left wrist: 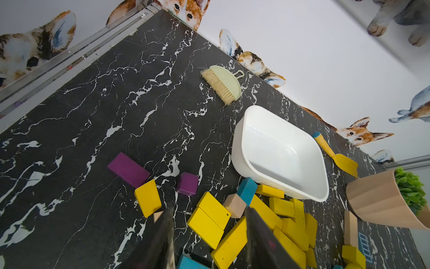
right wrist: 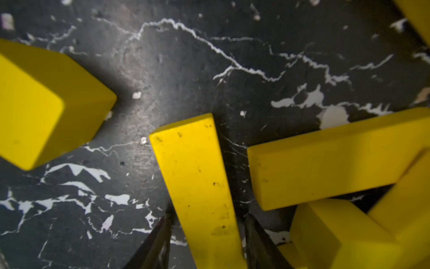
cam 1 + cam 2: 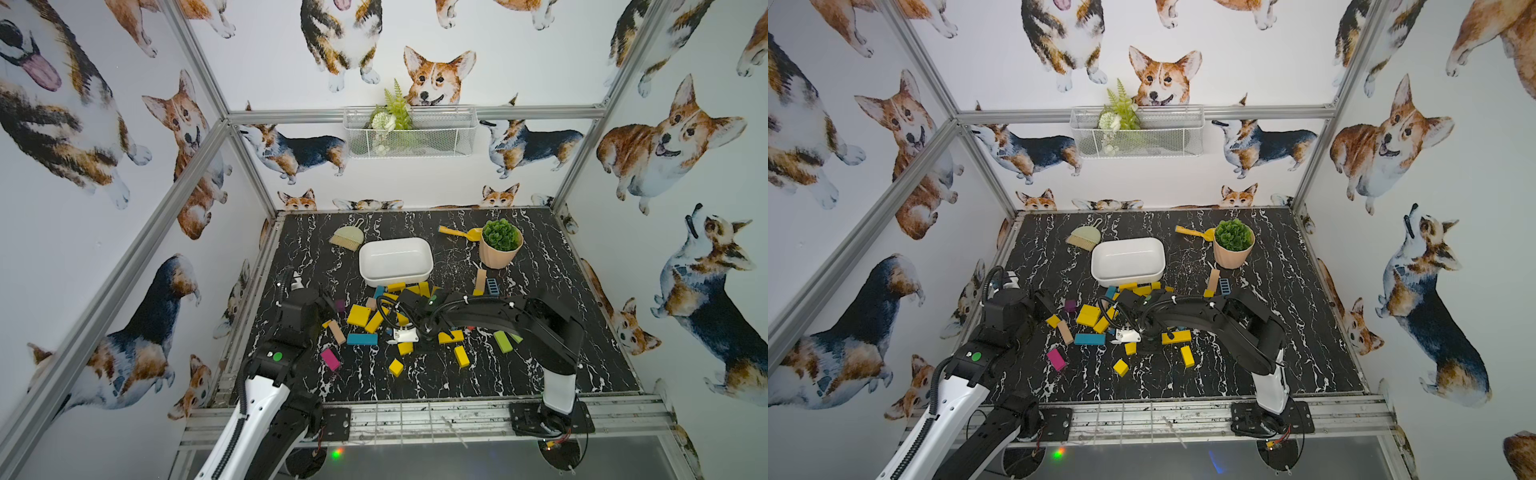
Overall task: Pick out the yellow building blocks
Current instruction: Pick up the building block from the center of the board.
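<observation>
Because the right arm (image 3: 498, 311) reaches across the black marble table (image 3: 540, 365) on the robot's side of the white tub (image 3: 397, 279), it covers the middle of the heap of yellow blocks (image 3: 359, 314). How many lie under it cannot be told. Every yellow block that shows lies on the table outside the tub, from just beside its near wall to well toward the robot. The left arm (image 3: 266, 395), left of the tub and nearer the robot, is cut off by the frame edge in both top views. Right of the tub, the pot (image 3: 500, 259) stands upright by the blade of the scoop (image 3: 455, 232); whether they touch is unclear. A brush (image 3: 348, 237) lies just beside the tub's far left corner.

The right gripper (image 2: 208, 216) is hidden under its own wrist in both top views. Its wrist view shows it low over the table with the jaws narrow, one dark finger on each side of a yellow bar (image 2: 197, 174) that lies flat. The bar's near end and most of each finger are cut off, and I cannot tell whether the pads press on it. The left gripper (image 1: 209, 208) shows only two blurred fingertips, set apart with nothing gripped, hanging above blocks on the robot's side of the tub. A green dot (image 3: 277, 356) on the left arm is too small to read for any mark.
</observation>
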### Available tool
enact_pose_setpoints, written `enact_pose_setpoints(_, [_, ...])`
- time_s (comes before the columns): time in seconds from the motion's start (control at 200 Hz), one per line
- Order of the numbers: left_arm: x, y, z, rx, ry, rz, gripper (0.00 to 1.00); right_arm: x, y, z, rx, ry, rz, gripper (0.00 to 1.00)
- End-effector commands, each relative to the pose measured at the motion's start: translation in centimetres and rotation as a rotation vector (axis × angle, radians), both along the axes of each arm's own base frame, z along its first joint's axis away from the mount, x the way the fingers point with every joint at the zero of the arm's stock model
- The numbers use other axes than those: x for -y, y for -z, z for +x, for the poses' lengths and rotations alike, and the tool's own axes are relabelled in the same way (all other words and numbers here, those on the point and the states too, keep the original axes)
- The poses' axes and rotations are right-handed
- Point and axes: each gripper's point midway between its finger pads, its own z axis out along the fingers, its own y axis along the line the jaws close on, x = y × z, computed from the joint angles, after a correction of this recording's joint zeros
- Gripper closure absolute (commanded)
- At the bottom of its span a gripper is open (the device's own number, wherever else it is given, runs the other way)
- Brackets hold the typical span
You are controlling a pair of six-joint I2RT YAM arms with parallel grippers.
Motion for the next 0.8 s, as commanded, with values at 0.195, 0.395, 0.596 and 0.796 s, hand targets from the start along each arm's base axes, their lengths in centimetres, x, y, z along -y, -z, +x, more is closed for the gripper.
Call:
enact_pose_setpoints(0.195, [-0.4, 0.1, -0.1, -0.009, -0.026, 0.0, 0.46, -0.1, 0.8, -0.6, -0.041, -0.041, -0.011, 0.63])
enact_pose_setpoints(0.395, [-0.4, -0.1, 0.1, -0.003, -0.027, 0.001, 0.46, 0.1, -0.3, -0.8, -0.041, -0.048, -0.005, 0.78])
enact_pose_setpoints(0.596, [-0.4, -0.4, 0.4, -0.004, -0.042, -0.005, 0.46, -1.1, -5.4, -1.7, -0.038, -0.019, 0.164, 0.88])
enact_pose_setpoints(0.796, [-0.4, 0.0, 1.0, -0.012, -0.056, -0.011, 0.46, -4.0, -11.2, 0.7, 0.052, 0.263, 0.494, 1.0])
